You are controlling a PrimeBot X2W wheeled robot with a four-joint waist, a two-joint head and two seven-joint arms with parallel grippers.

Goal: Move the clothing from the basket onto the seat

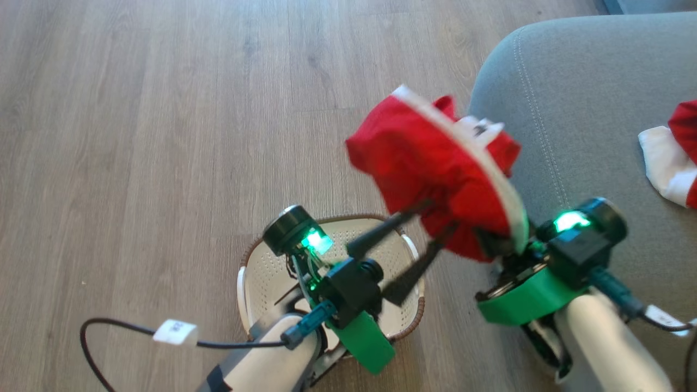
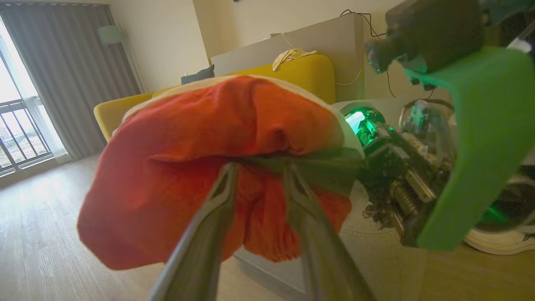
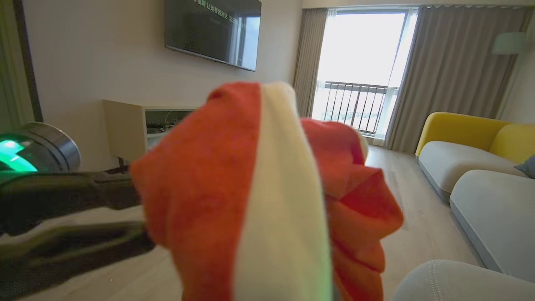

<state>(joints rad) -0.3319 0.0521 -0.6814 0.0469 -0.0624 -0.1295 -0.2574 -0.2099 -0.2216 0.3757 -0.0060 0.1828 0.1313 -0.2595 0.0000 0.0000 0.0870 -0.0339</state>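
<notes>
Red garment (image 1: 430,158) aloft between basket (image 1: 267,275) and seat (image 1: 588,109), where another garment (image 1: 678,158) lies.

The basket (image 1: 262,279) stands on the wood floor (image 1: 136,136); one red garment (image 1: 674,157) lies on the grey seat (image 1: 588,109).

I count red garments, 2: garment A (image 1: 435,158), garment B (image 1: 678,158). Baskets, 1: the basket (image 1: 248,272). Seats, 1: the seat (image 1: 599,81). Tools, 2: left tool (image 1: 440,215), right tool (image 1: 490,242). Tagged cables, 2: left cable (image 1: 109,325), right cable (image 1: 672,326).
</notes>
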